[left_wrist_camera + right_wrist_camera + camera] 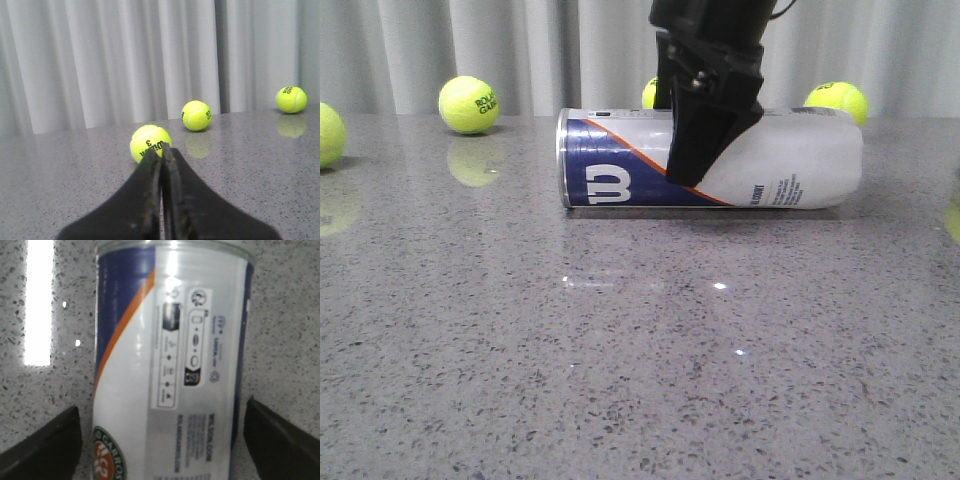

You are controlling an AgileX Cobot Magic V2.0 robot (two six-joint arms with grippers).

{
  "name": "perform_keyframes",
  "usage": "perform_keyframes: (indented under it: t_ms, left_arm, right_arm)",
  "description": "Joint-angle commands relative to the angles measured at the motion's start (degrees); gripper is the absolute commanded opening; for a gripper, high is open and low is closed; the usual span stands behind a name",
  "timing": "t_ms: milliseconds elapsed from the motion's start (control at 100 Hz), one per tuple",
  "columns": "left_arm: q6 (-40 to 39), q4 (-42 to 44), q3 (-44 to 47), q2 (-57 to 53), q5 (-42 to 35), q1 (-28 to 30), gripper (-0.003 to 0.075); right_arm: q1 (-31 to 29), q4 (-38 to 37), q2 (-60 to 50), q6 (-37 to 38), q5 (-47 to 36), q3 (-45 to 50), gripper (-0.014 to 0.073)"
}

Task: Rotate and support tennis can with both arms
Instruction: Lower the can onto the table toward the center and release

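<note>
The tennis can (620, 160) lies on its side on the speckled grey worktop (640, 350), its long axis running across the front view. Its silver rim points toward the robot's left, and the rounded white end toward the right. Near the rim the label is navy with a white "W" turned sideways; an orange stripe divides the navy from the white part. From above, the can (170, 365) shows small printed panels and a round green-red emblem.

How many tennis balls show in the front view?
4: one at the left edge, one back left, one behind the tennis can, one back right. More may be hidden.
</note>
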Motion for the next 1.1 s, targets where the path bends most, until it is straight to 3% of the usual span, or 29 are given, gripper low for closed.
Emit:
perform_keyframes:
  t_ms: [0,830,940,1090]
  left_arm:
    - [-0.53,-0.04,2.60,-2.18,-4.31,0.20,-0.0021]
    - [-0.53,-0.04,2.60,-2.18,-4.31,0.20,-0.0021]
    - [-0.53,-0.04,2.60,-2.18,-4.31,0.20,-0.0021]
    - [-0.53,-0.04,2.60,-2.18,-4.31,0.20,-0.0021]
  right_arm:
    - [-0.07,0.57,-4.06,-0.41,-0.66,-1.66,0.0645]
    - [-0.07,0.53,-7.63,0.43,-0.66,-1.66,0.0645]
    - [-0.07,0.53,-9.85,5.56,-0.66,-1.66,0.0645]
    - [-0.07,0.41,-13.71,22.23,-2.85,-1.66,0.0643]
